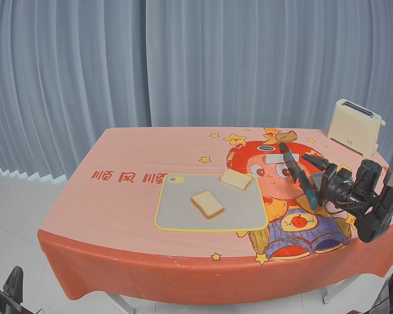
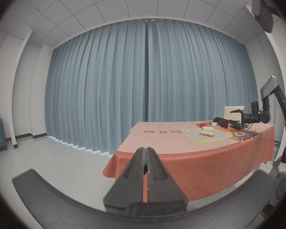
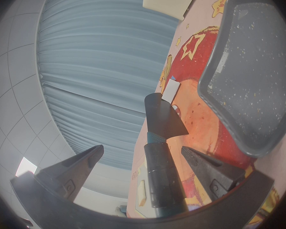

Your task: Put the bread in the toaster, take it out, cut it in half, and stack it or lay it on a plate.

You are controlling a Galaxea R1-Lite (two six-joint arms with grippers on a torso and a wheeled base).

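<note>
Bread lies in two pieces on the yellow-rimmed cutting board (image 1: pixel 179 216): one piece (image 1: pixel 207 204) near the middle, the other (image 1: pixel 236 179) overlapping its far edge, the two apart. I judge them light, soft and crumbly, easily dented, so I would take each across its crust edges with a gentle squeeze, never through the middle.

To the right of the board the knife (image 1: pixel 292 164) points its dark blade away from me, its tip by a white card (image 1: pixel 275 158). My right pincer (image 3: pixel 142 148) stands wide open astride the teal handle; neither finger seems to touch it, so it has hold of nothing. A dark grey speckled plate (image 3: pixel 248 73) sits just beside it. The toaster (image 1: pixel 356 127) stands at the far right corner of the worktop (image 1: pixel 126 206). My left pincer (image 2: pixel 145 172) is closed on nothing, low and well off the worktop.

Red characters run across the cloth, and a small mark on the toaster's side is too small to make out.
</note>
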